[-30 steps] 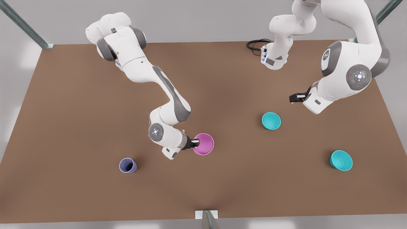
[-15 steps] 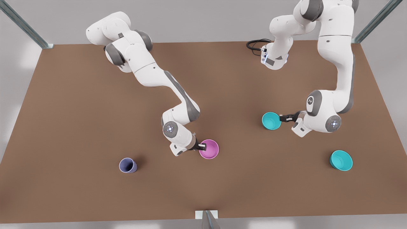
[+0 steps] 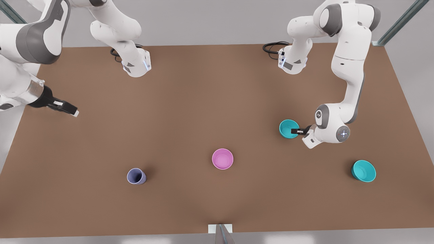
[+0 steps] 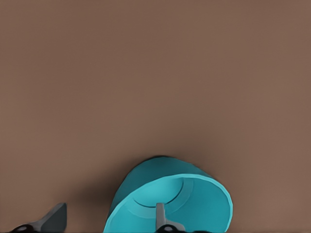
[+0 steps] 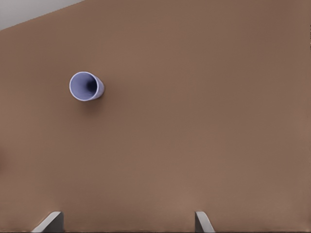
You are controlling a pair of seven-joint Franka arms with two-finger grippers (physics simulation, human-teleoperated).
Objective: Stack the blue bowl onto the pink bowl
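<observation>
Brown table (image 3: 190, 101) under grey walls, two white arms based at its far edge. Landmark: the pink bowl (image 3: 222, 159), upright near the table's middle front, plain magenta, nothing in it, nothing touching it.

Blue bowl (image 3: 288, 128) — plain teal, round, about the pink bowl's size — sits on the table toward the front view's right of the pink bowl and a little farther back, well apart from it. Seen empty save for a gripper finger inside. Second teal bowl (image 3: 363, 170), a look-alike, lies farther right of the pink bowl, slightly nearer the front; empty. Lavender cup (image 3: 136, 176) stands to the pink bowl's left, well apart; empty too.

Left gripper (image 3: 296, 130) is at the blue bowl's right rim, fingers spread wide — one finger (image 4: 161, 216) inside the bowl, the other outside, straddling the wall, not clamped.

Right gripper (image 3: 69, 110) hangs far left of the pink bowl, beyond the cup and farther back, fingers (image 5: 51, 222) wide apart, holding nothing.
</observation>
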